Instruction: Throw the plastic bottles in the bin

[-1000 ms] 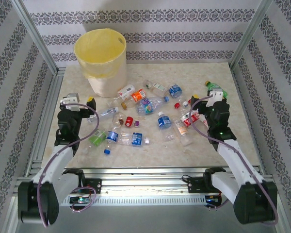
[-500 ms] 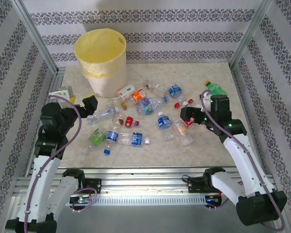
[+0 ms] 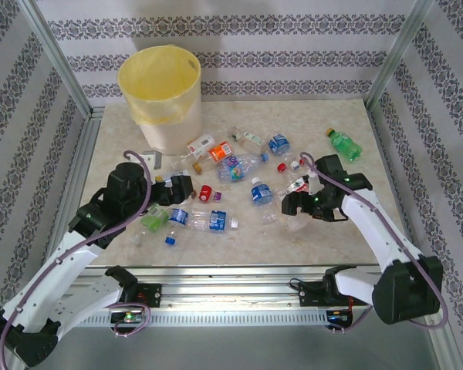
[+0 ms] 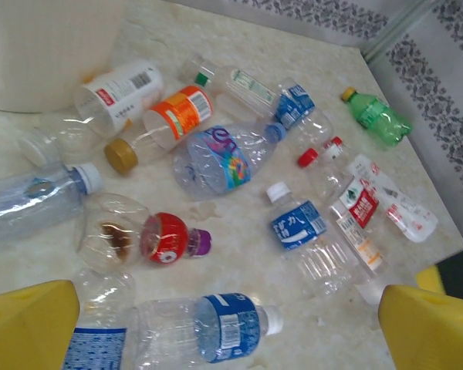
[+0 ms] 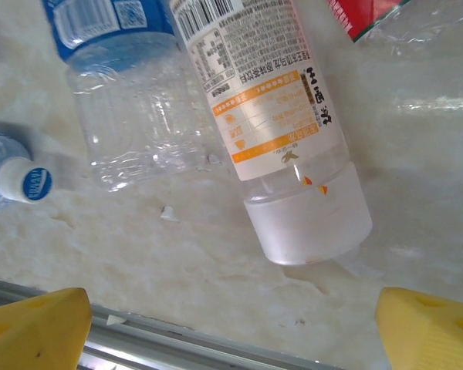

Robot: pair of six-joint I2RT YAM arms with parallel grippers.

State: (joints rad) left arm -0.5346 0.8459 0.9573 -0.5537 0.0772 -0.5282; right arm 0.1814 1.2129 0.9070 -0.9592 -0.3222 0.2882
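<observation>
closing in on the pile from both sides

the right gripper [image 5: 231, 324], jaws wide and empty, has swung in from the right edge to hang over an orange-labelled bottle [image 5: 270, 116], probably not touching it yet. the left gripper [image 4: 230, 324], equally wide, has come in from the left over a blue-labelled bottle [image 4: 170, 335]. the plastic bottles [image 3: 235, 166] lie mid-table. the bin [image 3: 170, 131] stands back left. first picks look imminent.
</observation>
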